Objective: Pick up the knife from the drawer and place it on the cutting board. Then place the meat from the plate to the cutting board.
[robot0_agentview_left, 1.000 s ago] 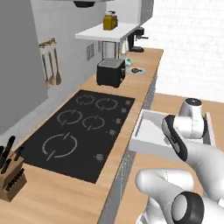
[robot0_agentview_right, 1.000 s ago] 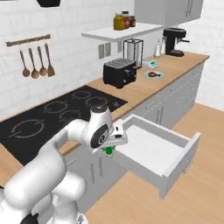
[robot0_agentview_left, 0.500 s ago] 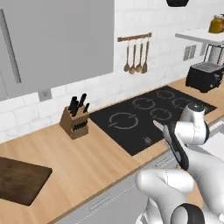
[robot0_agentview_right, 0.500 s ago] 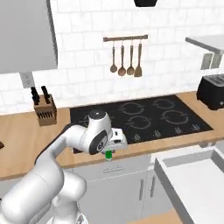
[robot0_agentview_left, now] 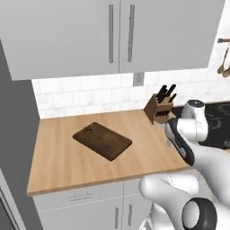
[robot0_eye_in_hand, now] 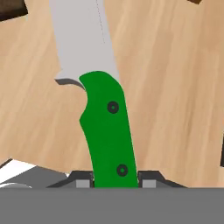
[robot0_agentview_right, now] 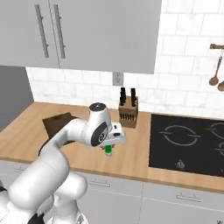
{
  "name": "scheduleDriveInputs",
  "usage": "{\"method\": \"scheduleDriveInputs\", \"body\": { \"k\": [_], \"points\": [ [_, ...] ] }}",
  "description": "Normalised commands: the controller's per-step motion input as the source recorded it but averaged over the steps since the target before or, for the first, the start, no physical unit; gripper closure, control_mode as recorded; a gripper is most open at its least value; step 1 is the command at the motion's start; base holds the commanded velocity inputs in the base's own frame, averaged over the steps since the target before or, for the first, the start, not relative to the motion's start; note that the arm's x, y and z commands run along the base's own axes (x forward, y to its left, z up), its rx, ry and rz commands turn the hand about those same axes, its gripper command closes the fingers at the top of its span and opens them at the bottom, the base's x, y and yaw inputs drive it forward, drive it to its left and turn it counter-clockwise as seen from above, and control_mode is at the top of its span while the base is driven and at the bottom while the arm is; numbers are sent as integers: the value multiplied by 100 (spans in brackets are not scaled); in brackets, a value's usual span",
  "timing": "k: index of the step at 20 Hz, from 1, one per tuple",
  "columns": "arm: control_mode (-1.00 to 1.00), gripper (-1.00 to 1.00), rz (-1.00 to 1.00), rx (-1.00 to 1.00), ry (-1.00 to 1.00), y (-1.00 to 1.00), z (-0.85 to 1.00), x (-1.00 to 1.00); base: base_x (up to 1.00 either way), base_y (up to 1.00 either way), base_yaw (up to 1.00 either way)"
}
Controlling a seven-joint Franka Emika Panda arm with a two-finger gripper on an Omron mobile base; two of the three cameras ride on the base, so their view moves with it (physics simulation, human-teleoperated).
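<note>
- Hand view: gripper (robot0_eye_in_hand: 115, 180) fingers clamp the knife (robot0_eye_in_hand: 103, 118) by its green handle, blade over the wooden counter (robot0_eye_in_hand: 175, 87).
- Left base view: cutting board (robot0_agentview_left: 102, 140) lies bare, well apart.

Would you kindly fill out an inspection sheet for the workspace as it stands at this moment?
Surface: wooden counter, with a black cooktop set into it at the right.
Job's things: knife with green handle held over the counter; cutting board lies flat on the counter, nothing on it.
Clutter: knife block with black-handled knives stands by the wall, between board and cooktop.
Gripper: gripper shut on the knife's handle, blade pointing away from the hand.
Cables: nothing seen.
Surroundings: grey wall cabinets, white tiled wall with an outlet, hanging wooden utensils, drawer fronts below the counter.
</note>
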Motion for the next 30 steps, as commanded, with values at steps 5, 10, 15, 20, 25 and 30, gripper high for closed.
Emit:
{"method": "scheduleDriveInputs", "body": {
  "k": [5, 10, 15, 20, 25, 30],
  "points": [
    [100, 100, 0, 0, 0, 0, 0, 0, 12, 81, 38],
    [-100, 100, 2, 0, 0, 2, 0, 41, 18, 0, 5],
    [-100, 100, 0, 0, 5, 31, 1, 65, 0, 0, 0],
    [-100, 100, 4, 0, 7, 37, -1, 44, 0, 0, 0],
    [-100, 100, 7, 0, 1, 6, -61, 38, 0, 0, 0],
    [-100, -100, 3, 0, 0, 7, -34, 49, 0, 0, 0]
  ]
}}
